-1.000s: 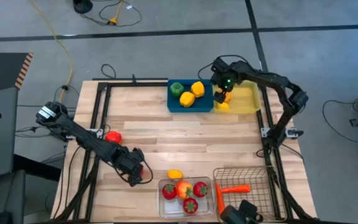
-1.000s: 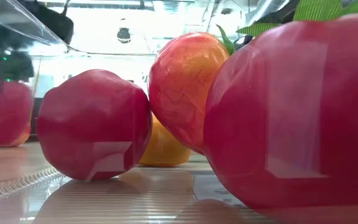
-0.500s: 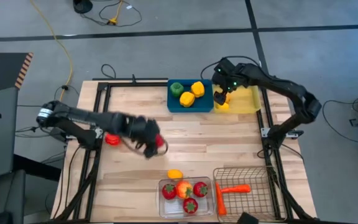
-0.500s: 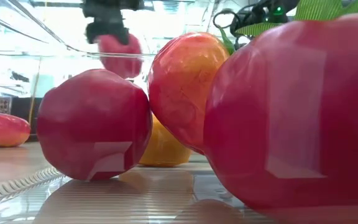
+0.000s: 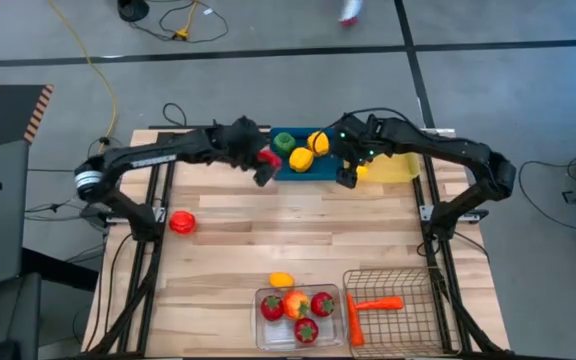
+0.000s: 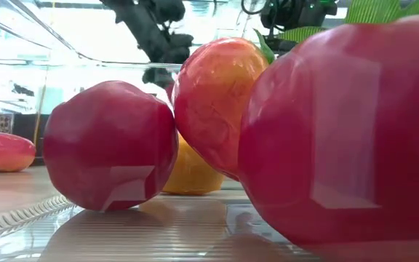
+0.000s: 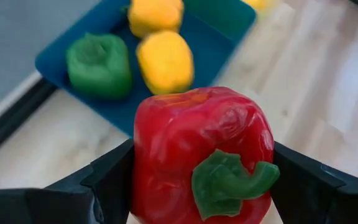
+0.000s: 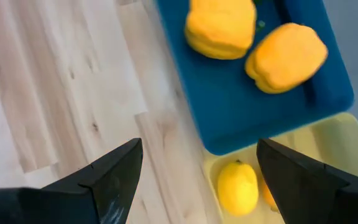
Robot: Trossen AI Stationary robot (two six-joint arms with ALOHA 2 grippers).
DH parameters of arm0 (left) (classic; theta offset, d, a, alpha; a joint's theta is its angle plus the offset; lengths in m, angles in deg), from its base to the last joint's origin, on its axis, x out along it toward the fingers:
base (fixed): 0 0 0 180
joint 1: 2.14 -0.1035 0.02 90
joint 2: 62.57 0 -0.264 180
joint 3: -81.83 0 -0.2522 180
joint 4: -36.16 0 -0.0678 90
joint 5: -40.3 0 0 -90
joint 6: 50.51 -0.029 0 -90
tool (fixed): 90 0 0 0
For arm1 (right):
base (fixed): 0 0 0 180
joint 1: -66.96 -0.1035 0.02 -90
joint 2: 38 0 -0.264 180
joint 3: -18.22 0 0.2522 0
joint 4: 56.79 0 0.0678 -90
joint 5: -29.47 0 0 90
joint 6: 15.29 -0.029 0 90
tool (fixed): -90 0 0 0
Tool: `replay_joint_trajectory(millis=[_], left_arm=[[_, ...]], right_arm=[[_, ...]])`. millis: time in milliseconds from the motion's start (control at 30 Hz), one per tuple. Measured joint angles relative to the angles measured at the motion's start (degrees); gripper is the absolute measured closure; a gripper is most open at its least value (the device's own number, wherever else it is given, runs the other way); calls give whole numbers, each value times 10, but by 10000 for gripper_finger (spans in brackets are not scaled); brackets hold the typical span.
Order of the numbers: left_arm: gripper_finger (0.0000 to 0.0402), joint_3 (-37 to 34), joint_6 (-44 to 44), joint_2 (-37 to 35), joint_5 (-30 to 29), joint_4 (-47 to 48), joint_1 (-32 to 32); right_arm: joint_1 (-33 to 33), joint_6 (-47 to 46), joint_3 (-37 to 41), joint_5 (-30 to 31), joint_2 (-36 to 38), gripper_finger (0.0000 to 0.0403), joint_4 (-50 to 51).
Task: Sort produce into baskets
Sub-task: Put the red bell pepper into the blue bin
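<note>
Bare tabletop (image 5: 298,235) (blue tray (image 5: 328,170) edgeward)

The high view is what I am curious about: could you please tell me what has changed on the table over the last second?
The left gripper carried the glossy red toy pepper from the table's near left, beside the clear plastic bin, across to the solid blue tray. The right gripper, open and empty, drew back from the translucent yellow tray toward the blue tray. The trays' contents, bin and red fruit at the left edge stayed put.
</note>
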Motion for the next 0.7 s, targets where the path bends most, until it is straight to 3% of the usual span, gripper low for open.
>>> replay_joint_trajectory(millis=[167,367,700], left_arm=[[114,0,-9,68,7,-88,-36],[113,0,-9,124,2,-130,-58],[99,0,-21,134,1,-147,-63]], right_arm=[[-18,0,0,0,0,60,-1],[-26,0,0,0,0,60,-1],[-22,2,0,1,0,60,-5]])
